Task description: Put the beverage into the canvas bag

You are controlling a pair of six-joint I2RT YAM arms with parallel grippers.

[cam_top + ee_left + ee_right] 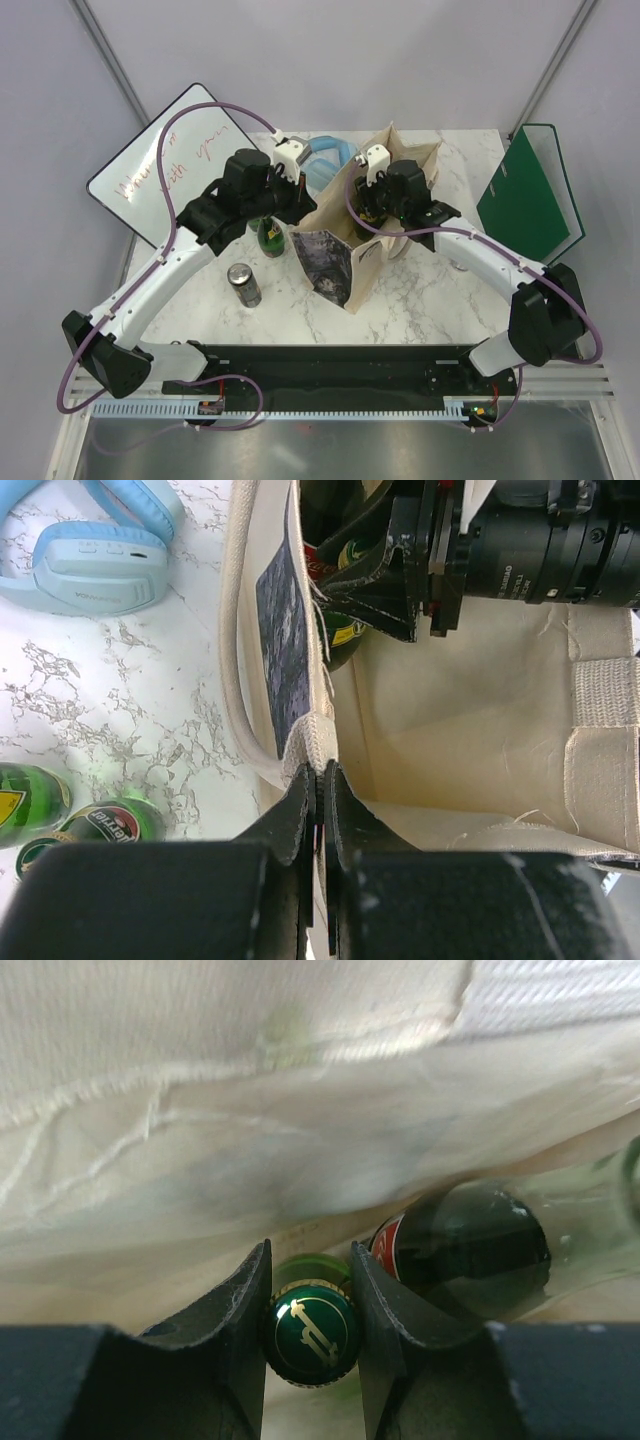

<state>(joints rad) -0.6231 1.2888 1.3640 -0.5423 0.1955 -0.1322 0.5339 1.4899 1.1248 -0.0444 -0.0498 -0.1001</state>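
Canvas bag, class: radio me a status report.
Status: left fingers pinch canvas bag rim; right fingers hold green bottle inside it; second bottle lies alongside.

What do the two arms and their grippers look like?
Both the left arm and right arm have white links with black joint housings and a purple cable looping alongside. A white camera module sits on each wrist. The left gripper and right gripper have matte black, wedge-shaped fingers.

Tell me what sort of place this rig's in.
Probably a robot lab test cell: marble-pattern table boxed in by plain white panels, a scribbled whiteboard propped at left, a green binder at right.
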